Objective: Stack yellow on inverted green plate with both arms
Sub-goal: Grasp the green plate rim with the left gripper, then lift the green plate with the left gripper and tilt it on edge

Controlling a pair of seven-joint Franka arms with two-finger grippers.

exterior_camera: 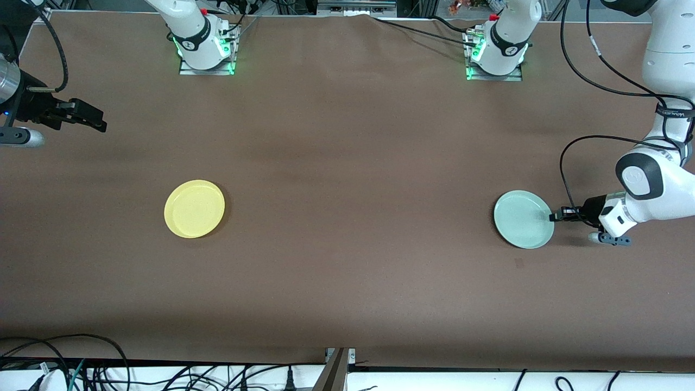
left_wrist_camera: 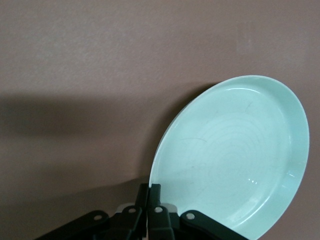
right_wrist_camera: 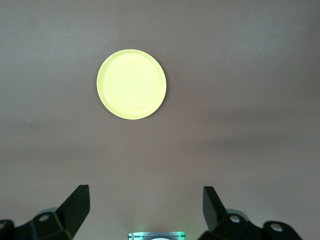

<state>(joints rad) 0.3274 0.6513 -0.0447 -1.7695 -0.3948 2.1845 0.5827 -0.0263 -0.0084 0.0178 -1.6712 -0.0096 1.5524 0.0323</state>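
The yellow plate (exterior_camera: pixel 194 208) lies rim up on the table toward the right arm's end; it also shows in the right wrist view (right_wrist_camera: pixel 131 84). The pale green plate (exterior_camera: pixel 523 219) sits rim up toward the left arm's end, its hollow side showing in the left wrist view (left_wrist_camera: pixel 235 155). My left gripper (exterior_camera: pixel 554 217) comes in low from the table's end and is shut on the green plate's rim (left_wrist_camera: pixel 155 192). My right gripper (exterior_camera: pixel 101 124) is open and empty, held in the air over the table's right-arm end, well apart from the yellow plate (right_wrist_camera: pixel 145 205).
The brown table cloth (exterior_camera: pixel 347 163) covers the whole table. The two arm bases (exterior_camera: pixel 203 49) (exterior_camera: pixel 497 54) stand along the edge farthest from the front camera. Cables (exterior_camera: pixel 65 358) hang below the table's near edge.
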